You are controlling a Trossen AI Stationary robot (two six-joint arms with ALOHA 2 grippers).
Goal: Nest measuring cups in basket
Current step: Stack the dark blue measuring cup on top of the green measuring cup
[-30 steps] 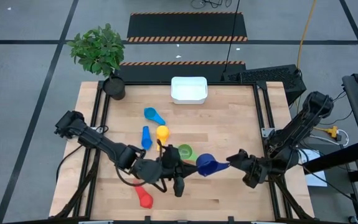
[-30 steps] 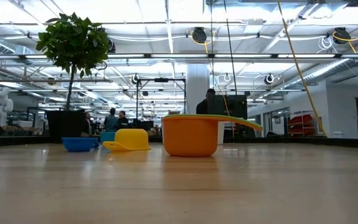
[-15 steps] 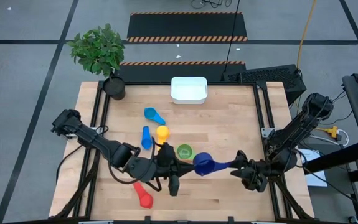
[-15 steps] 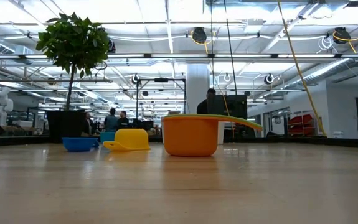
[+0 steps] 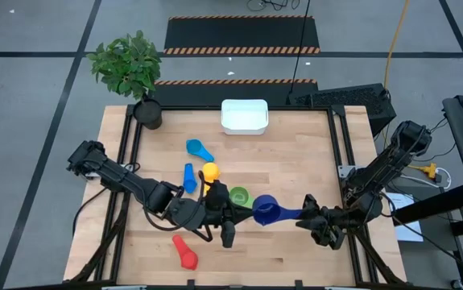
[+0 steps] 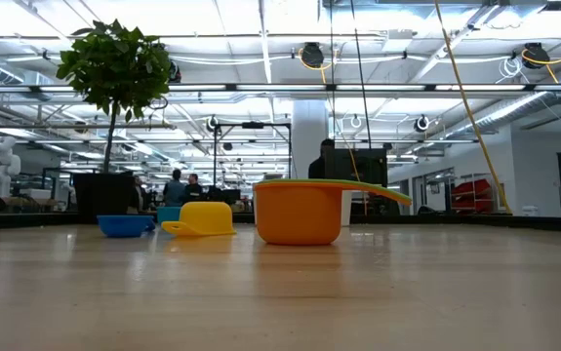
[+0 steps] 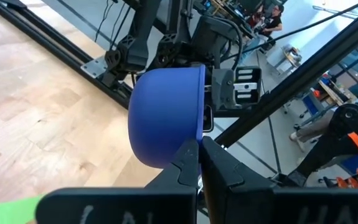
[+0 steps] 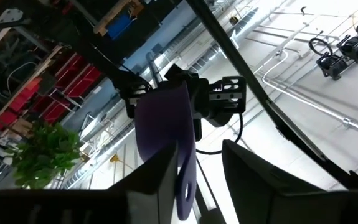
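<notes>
Both arms are dark, near black all over, built of rounded links joined by bulky cylindrical joints. The left arm [image 5: 126,184] runs slim between its joints, with thin black cables looping loose beside it. The right arm [image 5: 380,173] is stockier at its joints and carries a short cable too. The left end effector [image 7: 198,163] has two matte black fingers that taper to blunt wedge tips. The right end effector [image 8: 191,180] shows dark fingers that taper to narrow wedge tips.
</notes>
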